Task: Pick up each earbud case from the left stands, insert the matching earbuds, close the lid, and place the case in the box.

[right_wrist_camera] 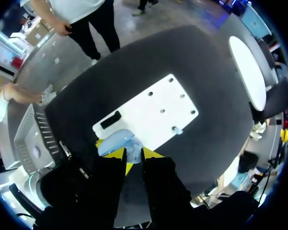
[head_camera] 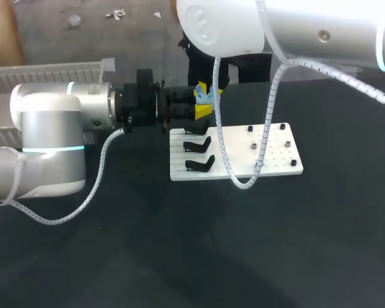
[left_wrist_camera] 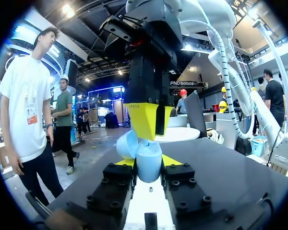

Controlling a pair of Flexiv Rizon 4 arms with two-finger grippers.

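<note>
In the head view, the left arm (head_camera: 58, 128) reaches in level over the dark table (head_camera: 179, 256). The left gripper (head_camera: 203, 101) sits just behind the back edge of the white board (head_camera: 244, 168). A pale blue earbud case (head_camera: 209, 96) shows between its yellow tips. Three black stands (head_camera: 199, 145) stand in a row on the board's left half, all bare. The right arm (head_camera: 308, 32) comes in from the upper right, and its white joint hides most of what hangs beneath it.

In the left wrist view, the left gripper (left_wrist_camera: 148, 163) is clamped on the earbud case (left_wrist_camera: 149, 163), with one yellow tip pressed to each side of the body. The case's lid (left_wrist_camera: 126, 143) stands open, tilted off to one side. The right gripper (left_wrist_camera: 156, 120) points straight down from above, and its yellow end meets the top of the case.

In the right wrist view, the right gripper (right_wrist_camera: 134, 154) hangs directly over the earbud case (right_wrist_camera: 115, 142), which lies just ahead of its tips, by the near corner of the white board (right_wrist_camera: 149, 108). This gripper is gripping something.
</note>
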